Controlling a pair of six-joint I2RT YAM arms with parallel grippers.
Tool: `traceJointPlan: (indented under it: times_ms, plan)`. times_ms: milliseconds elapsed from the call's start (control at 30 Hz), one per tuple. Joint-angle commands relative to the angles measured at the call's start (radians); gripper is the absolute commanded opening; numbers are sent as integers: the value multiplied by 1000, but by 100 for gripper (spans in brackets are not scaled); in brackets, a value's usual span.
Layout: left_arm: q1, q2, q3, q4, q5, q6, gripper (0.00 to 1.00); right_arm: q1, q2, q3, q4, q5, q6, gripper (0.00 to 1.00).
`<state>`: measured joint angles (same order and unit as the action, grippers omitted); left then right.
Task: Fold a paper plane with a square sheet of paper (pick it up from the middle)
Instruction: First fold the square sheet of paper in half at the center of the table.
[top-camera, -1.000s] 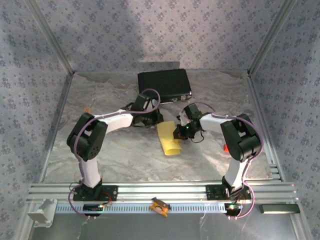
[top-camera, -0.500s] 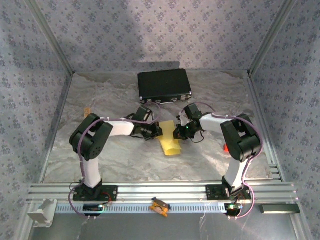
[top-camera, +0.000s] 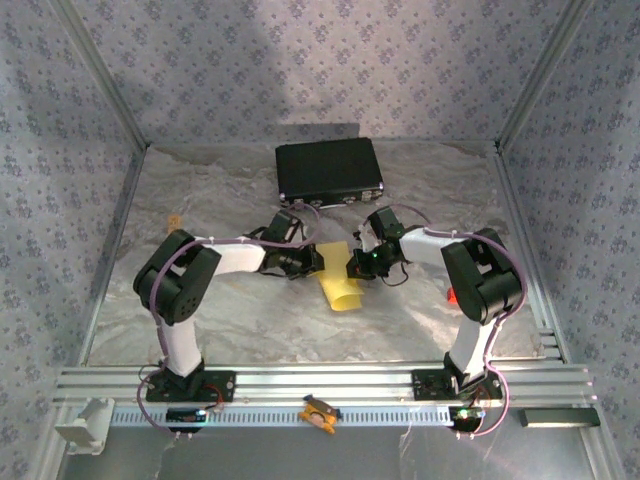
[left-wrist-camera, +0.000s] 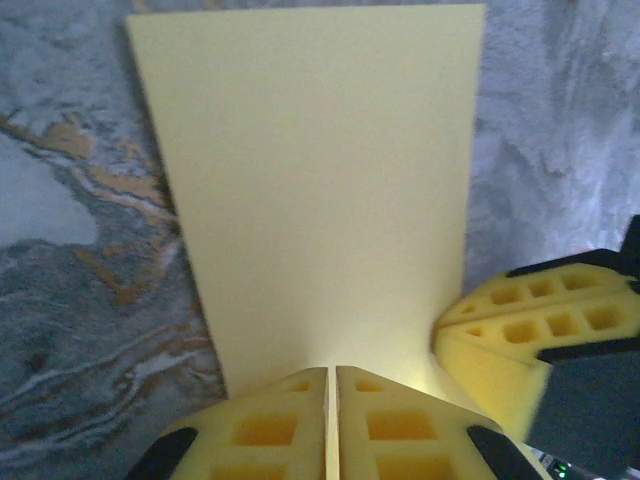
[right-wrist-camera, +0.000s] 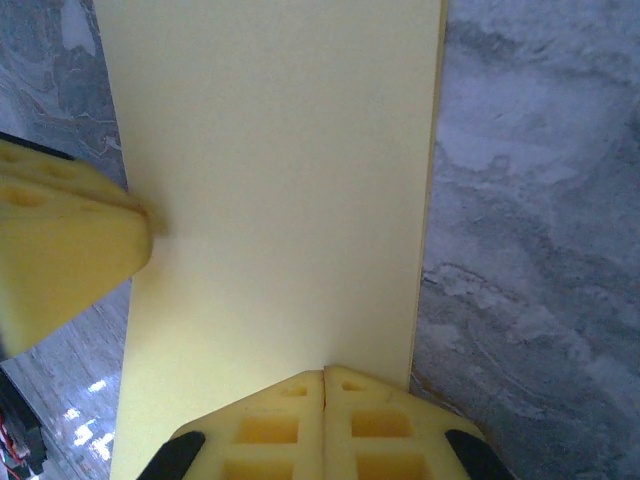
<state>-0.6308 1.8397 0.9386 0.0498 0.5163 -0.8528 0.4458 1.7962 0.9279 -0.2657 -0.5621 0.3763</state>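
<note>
Lying mid-worktop, the folded yellow sheet is found between both tools | left tool: pressed together, at its left side, midway along | right tool: pressed together, at its right side, midway along

Patterned walls, seemingly marbled tabletop

- The top external view looks down from high behind the arm bases, which sit at 6 o'clock, and faces the back wall at 12 o'clock. It stands far enough off to take in the whole table.
- The left wrist view hangs very close over the yellow paper. The left gripper is at 6 o'clock, and the right gripper enters at 4 o'clock.
- The right wrist view is equally close, with its own fingers at 6 o'clock and the opposite pad at 9 o'clock.
- All three views share the paper.
</note>
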Motion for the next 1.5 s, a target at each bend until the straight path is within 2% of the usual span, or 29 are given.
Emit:
traceJointPlan:
  times_ms: [0,333,567,800,1033,1467]
  plan:
    - [-17,-42,35,2,67,-25,10,2,37,-50,-94,140,-1,0]
    - [-31,6,-22,23,68,-44,10,4,37,-53,-92,140,-2,0]
    - [-32,29,-73,-35,15,22,10,4,35,-55,-92,145,2,0]
    - [-33,-40,-55,-72,-17,39,11,5,34,-57,-92,143,4,0]
    - [-61,-114,-15,-42,20,-27,11,7,35,-57,-92,145,6,0]
    - [-78,-37,-80,34,43,-48,11,8,32,-59,-90,142,7,0]
